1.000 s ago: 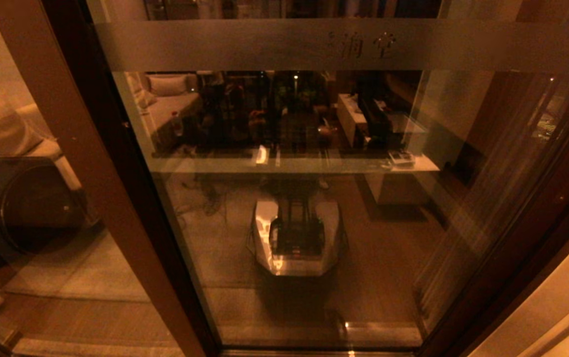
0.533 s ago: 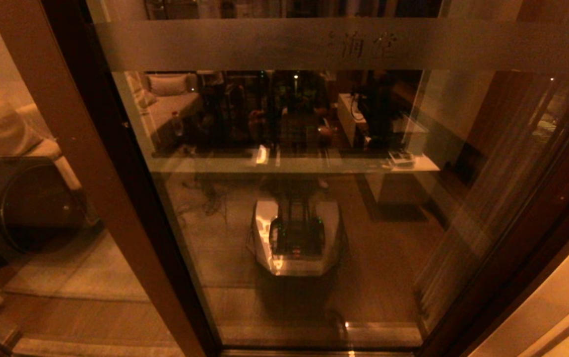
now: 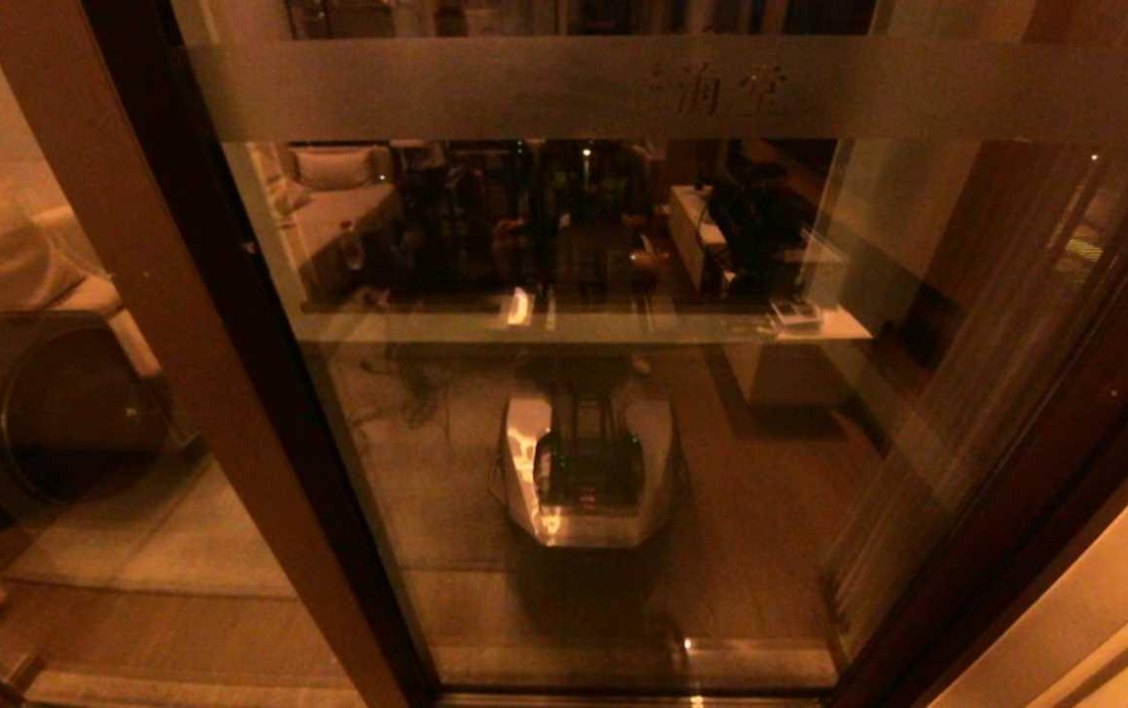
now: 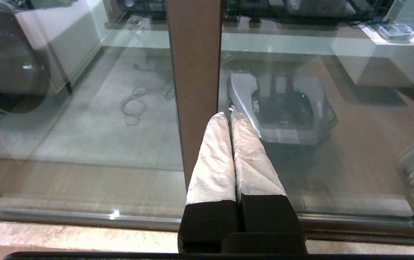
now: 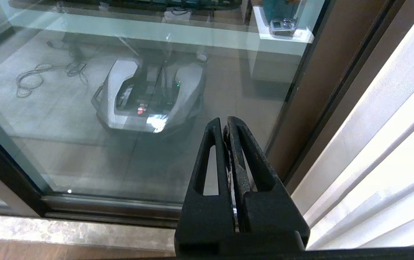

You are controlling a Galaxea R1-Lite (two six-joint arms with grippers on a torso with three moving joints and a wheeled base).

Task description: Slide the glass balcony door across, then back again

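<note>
Fingers of our left gripper (image 4: 229, 115) lie pressed together, wrapped in crinkled pale tape over black bases, their tips just beside the brown stile (image 4: 194, 83) of the glass balcony door (image 3: 623, 413); we cannot tell whether they touch it. Our right gripper (image 5: 225, 122) is likewise closed on nothing, its fingers black open-frame triangles, pointing at the lower glass near the door's other dark upright (image 5: 311, 83).

The door fills the head view: a tall smooth pane in a dark brown frame, with a frosted horizontal band (image 3: 544, 90) bearing faint characters across the top. Reflected in the glass sits our own base (image 3: 588, 472), grey and angular.

Neither gripper appears in the head view; only the wrist views show them. The left wrist view shows a round dark washing machine drum (image 4: 8, 65) behind the glass, and a loose cable (image 4: 138, 103) coiled on the pale floor. The right wrist view shows a pale ribbed curtain (image 5: 383, 151) beside the frame and the speckled stone sill (image 5: 73, 231) under the metal track (image 5: 113, 206).
</note>
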